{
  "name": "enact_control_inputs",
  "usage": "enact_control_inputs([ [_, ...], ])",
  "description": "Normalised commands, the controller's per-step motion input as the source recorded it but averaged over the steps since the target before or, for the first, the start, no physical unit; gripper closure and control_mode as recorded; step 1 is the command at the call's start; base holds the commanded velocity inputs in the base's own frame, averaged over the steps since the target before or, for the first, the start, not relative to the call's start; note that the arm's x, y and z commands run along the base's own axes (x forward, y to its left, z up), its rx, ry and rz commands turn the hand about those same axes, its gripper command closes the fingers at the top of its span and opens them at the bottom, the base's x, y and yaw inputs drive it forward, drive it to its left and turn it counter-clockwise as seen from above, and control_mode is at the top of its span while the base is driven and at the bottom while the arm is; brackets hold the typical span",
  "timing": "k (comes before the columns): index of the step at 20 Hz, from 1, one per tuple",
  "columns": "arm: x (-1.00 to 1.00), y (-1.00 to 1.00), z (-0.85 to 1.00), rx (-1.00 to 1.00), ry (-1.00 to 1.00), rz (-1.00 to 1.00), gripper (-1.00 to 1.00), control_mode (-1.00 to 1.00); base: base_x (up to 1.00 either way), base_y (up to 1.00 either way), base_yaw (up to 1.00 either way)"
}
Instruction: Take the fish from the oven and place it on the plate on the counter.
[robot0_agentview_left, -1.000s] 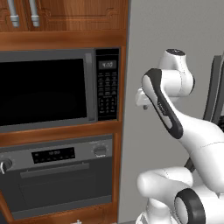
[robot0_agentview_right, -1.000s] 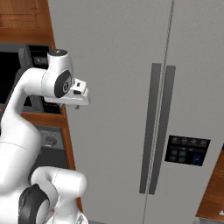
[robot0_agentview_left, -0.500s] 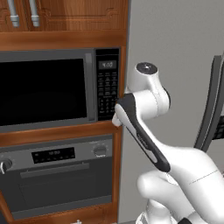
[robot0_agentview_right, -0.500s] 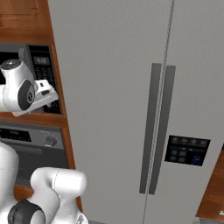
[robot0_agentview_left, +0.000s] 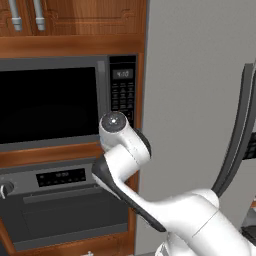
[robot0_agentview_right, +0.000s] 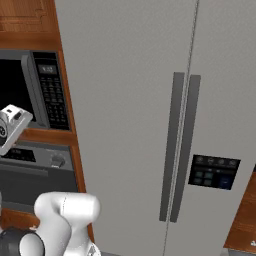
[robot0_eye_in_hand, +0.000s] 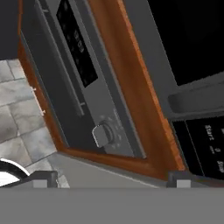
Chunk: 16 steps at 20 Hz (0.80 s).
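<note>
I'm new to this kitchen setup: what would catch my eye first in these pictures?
The white arm sweeps across the left base view, in front of the closed oven, which sits under the black-windowed microwave. To their right stands a tall grey fridge with two long vertical handles. In the hand view, the oven's knob and bar handle show tilted, above a tiled floor.
</note>
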Motion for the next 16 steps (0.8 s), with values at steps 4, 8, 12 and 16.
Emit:
enact_control_inputs([
  [4, 0.06, 1.00, -0.90, -0.44, -0.12, 0.11, -1.00, -1.00, 0.00, 0.00, 0.00],
  [8, 0.15, 1.00, -0.98, -0.47, -0.06, 0.00, -1.00, -1.00, 0.00, 0.00, 0.00],
  [12, 0.22, 1.00, -0.79, -0.34, -0.09, 0.00, -1.00, -1.00, 0.00, 0.00, 0.00],
  [16, 0.19, 0.92, -0.57, -0.22, -0.17, 0.00, -1.00, -1.00, 0.00, 0.00, 0.00],
])
